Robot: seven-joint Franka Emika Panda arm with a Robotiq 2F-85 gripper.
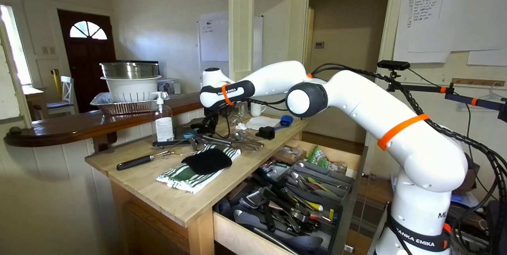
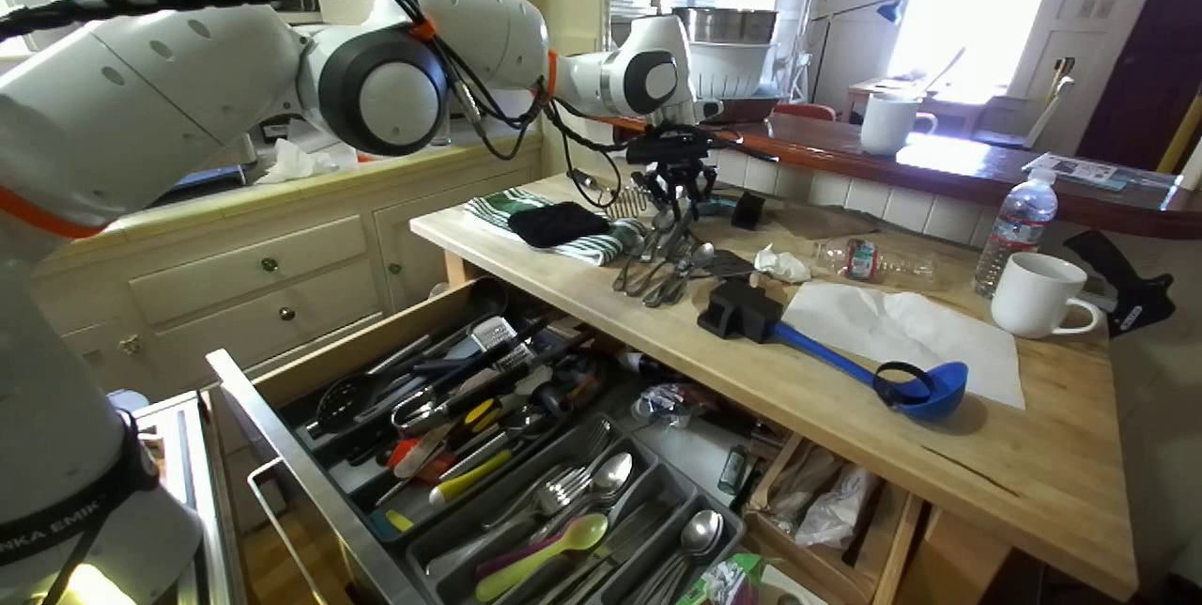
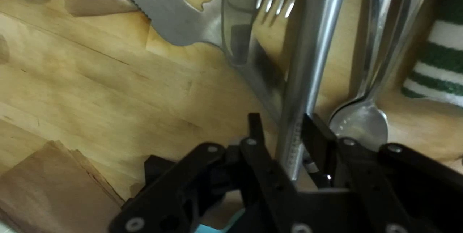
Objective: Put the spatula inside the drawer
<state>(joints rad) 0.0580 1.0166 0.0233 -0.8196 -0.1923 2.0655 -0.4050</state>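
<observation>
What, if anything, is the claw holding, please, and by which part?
Nothing appears to be held: the claw is open, with a visible gap beside the metal handle between its fingers.

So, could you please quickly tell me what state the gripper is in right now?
Gripper: open, holding nothing; in the wrist view a metal handle shows between its parted jaws, with a gap on one side.
</observation>
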